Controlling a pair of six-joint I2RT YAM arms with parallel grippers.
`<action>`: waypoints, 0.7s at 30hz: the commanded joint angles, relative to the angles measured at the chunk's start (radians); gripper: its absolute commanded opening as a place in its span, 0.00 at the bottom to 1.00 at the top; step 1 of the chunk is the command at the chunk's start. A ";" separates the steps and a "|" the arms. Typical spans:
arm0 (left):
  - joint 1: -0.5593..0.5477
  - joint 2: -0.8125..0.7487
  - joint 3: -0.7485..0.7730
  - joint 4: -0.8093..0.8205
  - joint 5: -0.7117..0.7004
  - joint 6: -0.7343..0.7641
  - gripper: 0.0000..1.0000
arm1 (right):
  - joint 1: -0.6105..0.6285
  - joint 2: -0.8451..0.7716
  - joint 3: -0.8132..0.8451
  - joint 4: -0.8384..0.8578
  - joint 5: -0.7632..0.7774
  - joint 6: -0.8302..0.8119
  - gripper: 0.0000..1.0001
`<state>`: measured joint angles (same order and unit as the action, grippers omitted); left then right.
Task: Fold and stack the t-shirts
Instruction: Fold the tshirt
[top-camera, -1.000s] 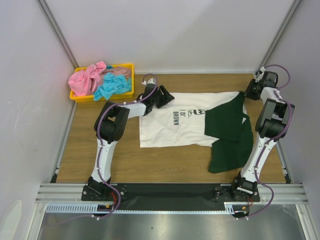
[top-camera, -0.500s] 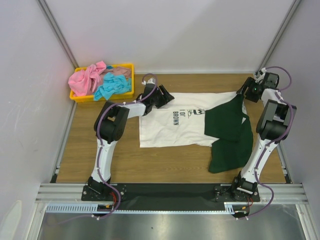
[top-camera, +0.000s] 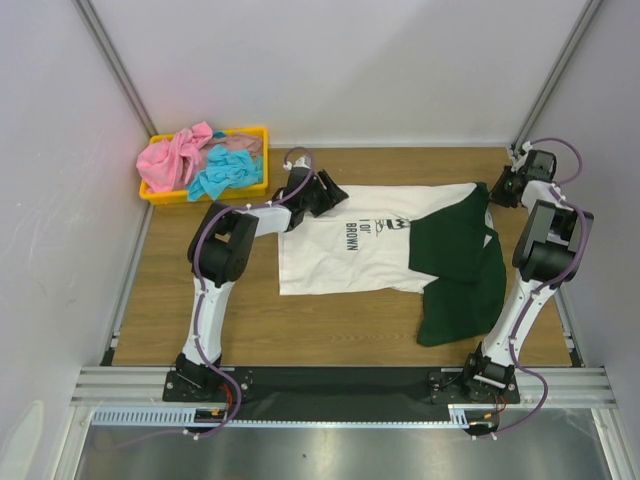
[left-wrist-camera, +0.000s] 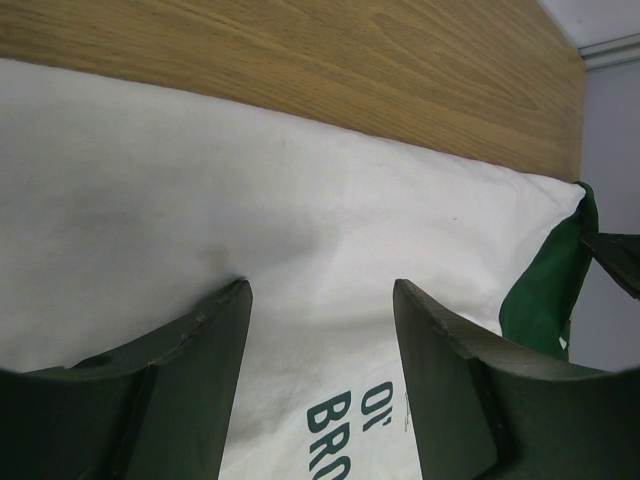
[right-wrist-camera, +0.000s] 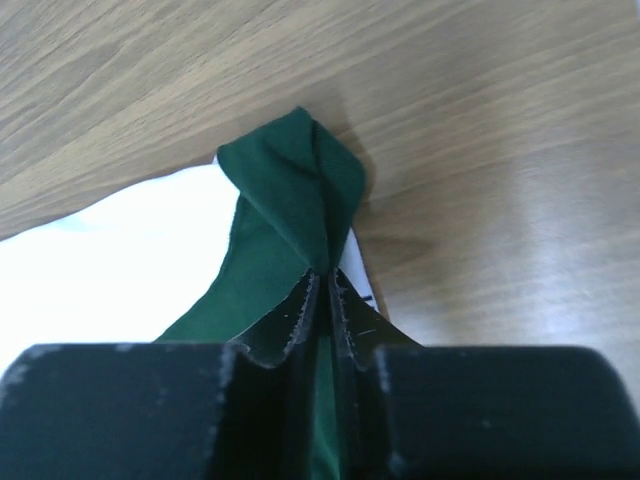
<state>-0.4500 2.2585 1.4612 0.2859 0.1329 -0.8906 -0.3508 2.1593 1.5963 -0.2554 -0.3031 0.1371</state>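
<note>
The bench (top-camera: 200, 310) carries the white t-shirt (top-camera: 330, 260), spread flat with its green sleeves at the right. The yellow tray (top-camera: 255, 132) at far left holds the bunched pink t-shirt (top-camera: 175, 158) and turquoise t-shirt (top-camera: 225, 175). The left gripper (left-wrist-camera: 320, 290) gapes with its tips on white cloth, holding nothing. The right gripper (right-wrist-camera: 325, 280) pinches the shirt's far green corner.

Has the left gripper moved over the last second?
No. The left gripper rests at the same spot on the white t-shirt's far edge, equally far from the yellow tray.
</note>
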 joint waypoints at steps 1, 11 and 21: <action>0.019 -0.042 -0.022 -0.045 -0.041 0.012 0.66 | -0.007 -0.091 0.007 0.010 0.064 -0.027 0.08; 0.025 -0.042 -0.027 -0.045 -0.038 0.012 0.66 | -0.008 -0.067 0.050 -0.051 0.090 -0.019 0.20; 0.025 -0.079 -0.025 -0.057 -0.058 0.103 0.68 | 0.042 -0.185 0.047 -0.068 0.044 -0.007 0.55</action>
<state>-0.4461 2.2421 1.4509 0.2749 0.1246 -0.8600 -0.3435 2.0865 1.6012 -0.3389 -0.2367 0.1307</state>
